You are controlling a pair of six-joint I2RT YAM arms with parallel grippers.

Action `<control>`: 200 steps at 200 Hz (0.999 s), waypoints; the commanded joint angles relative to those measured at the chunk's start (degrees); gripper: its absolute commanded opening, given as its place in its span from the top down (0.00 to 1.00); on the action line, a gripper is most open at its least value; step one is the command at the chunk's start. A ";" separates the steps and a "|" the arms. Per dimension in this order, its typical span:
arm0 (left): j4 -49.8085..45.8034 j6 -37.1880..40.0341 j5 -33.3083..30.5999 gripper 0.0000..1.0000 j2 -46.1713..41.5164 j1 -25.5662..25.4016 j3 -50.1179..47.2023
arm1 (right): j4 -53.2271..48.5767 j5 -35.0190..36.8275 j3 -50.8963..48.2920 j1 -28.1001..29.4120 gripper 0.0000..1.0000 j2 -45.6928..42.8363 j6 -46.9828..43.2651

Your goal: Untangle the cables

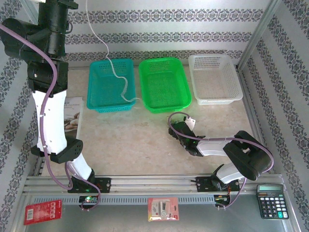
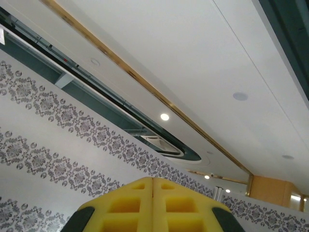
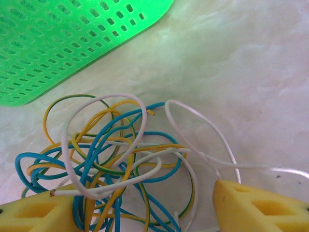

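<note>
Looking down past the right gripper (image 3: 145, 193): blocky yellow fingers (image 3: 260, 208) standing wide apart, clamped on nothing, with the cables (image 3: 116, 154) heaped between them on the table (image 3: 251, 63). Thin, floppy, glossy cords in white, yellow, blue and green-yellow, looped over each other in 1 loose knot; 1 white strand draped across 1 finger, its cut end brown. Smooth, pale, marbled tabletop underneath. Just beyond the knot, the rounded corner of a green basket (image 3: 58, 43): hard plastic pierced with rows of small slots, apart from the cords.

Seen from above, 3 slotted rectangular plastic baskets in a row at the far side of the table: teal basket (image 1: 99, 92), green, then white basket (image 1: 215, 77). Inside the teal basket, 1 long white cable (image 1: 112, 67), hanging in from above, curving across the floor and trailing over the right rim toward the green basket.

Left gripper (image 2: 153, 180) pointing up at a ceiling (image 2: 193, 58), its yellow fingers (image 2: 130, 203) pressed flat together.
</note>
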 commanded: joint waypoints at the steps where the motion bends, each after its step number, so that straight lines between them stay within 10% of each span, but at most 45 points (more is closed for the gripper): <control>1: 2.26 3.46 -0.32 1.00 0.96 0.88 0.66 | -2.51 0.44 -1.32 -0.61 0.33 -0.97 0.79; 200: -1.37 9.99 -0.10 1.00 3.00 6.07 -8.86 | -4.71 -6.89 -1.08 -1.11 0.35 -8.73 -5.63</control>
